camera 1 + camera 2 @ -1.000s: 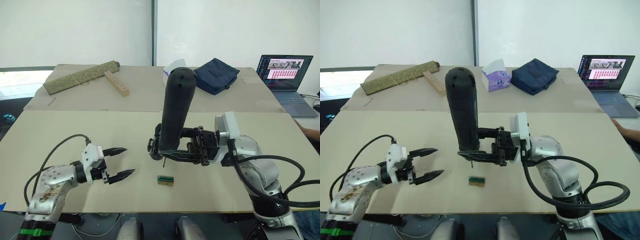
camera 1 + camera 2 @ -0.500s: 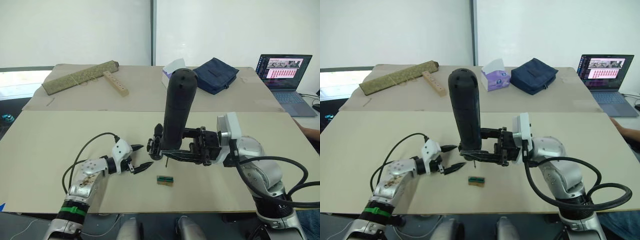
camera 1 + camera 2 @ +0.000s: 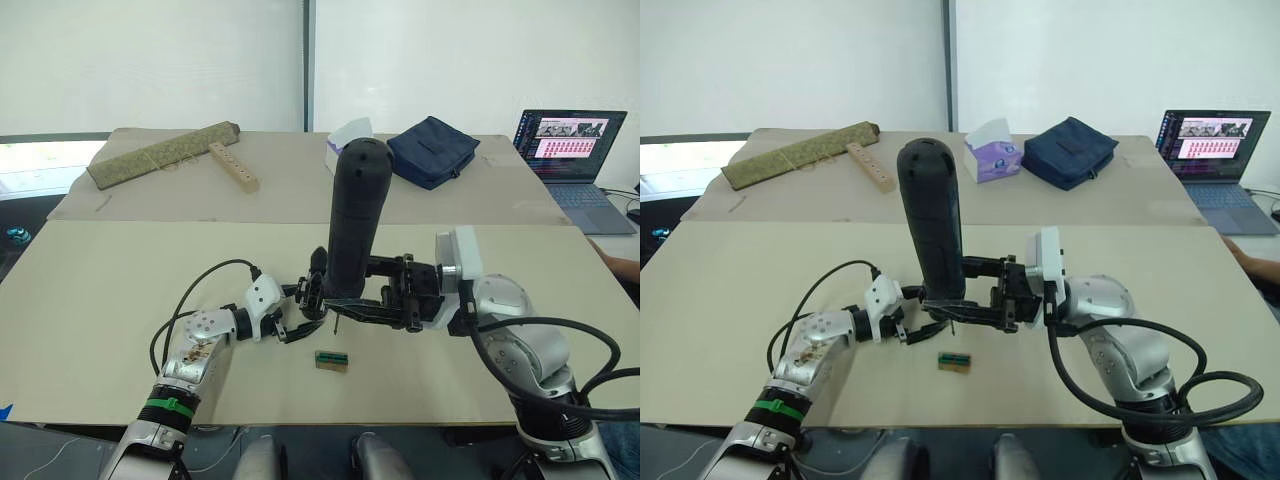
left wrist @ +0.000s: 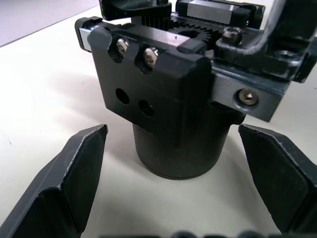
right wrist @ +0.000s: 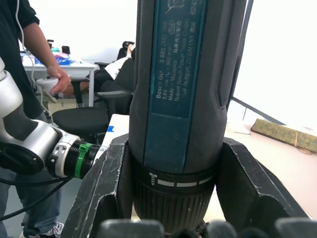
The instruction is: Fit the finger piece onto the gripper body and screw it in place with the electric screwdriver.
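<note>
Since the earlier frames the left tool has travelled rightward across the surface and now sits at the gripper body, where before it lay well apart to the left; its fingers are spread, one on each side of the body's round base, with a gap visible between each finger and the base; the gripper body stands on the surface below the screwdriver, its toothed parts and screw heads facing up. Right tool has barely altered; it is clamped on the electric screwdriver, gripping it low on the barrel, with the rounded end up and the thin bit pointing down beside the gripper body; the screwdriver stands close to upright, leaning slightly. A small green-and-tan block lies on the surface just in front of the two tools, touching neither. Far side of the surface carries a rolled mat, a wooden strip, a tissue box, a dark blue pouch and an open laptop. The finger piece cannot be singled out in these views.
</note>
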